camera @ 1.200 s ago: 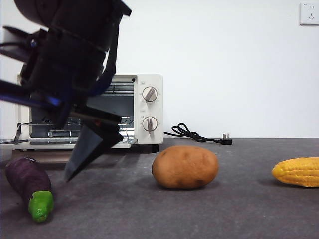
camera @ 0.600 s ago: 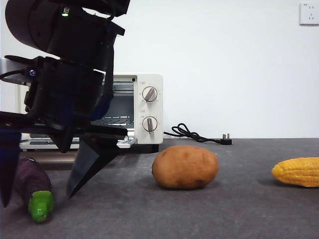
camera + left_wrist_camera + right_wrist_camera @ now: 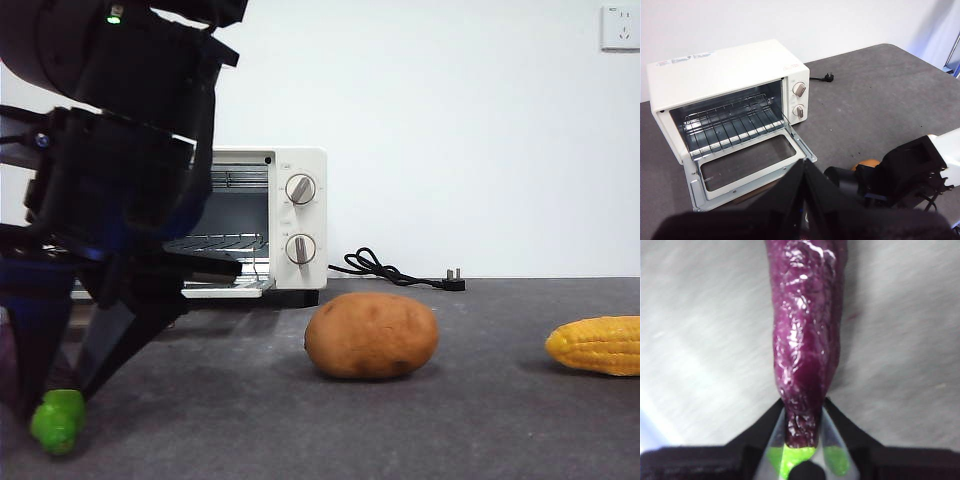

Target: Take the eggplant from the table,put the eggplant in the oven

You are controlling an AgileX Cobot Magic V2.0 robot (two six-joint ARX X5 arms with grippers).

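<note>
Your right gripper (image 3: 801,412) jaws are sitting narrowly apart astride the eggplant (image 3: 807,335) near its green cap, the eggplant lying on the surface (image 3: 450,420), so lifting and carrying it into the open oven (image 3: 735,100) are pending.

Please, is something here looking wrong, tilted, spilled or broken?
Nothing stands out. The oven stands level with its door folded down, the potato and corn lie whole on the table, and the right gripper straddles the eggplant near its green cap.

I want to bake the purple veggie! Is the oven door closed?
No, the oven has its door folded down flat in the left wrist view, so the wire rack inside shows.
</note>
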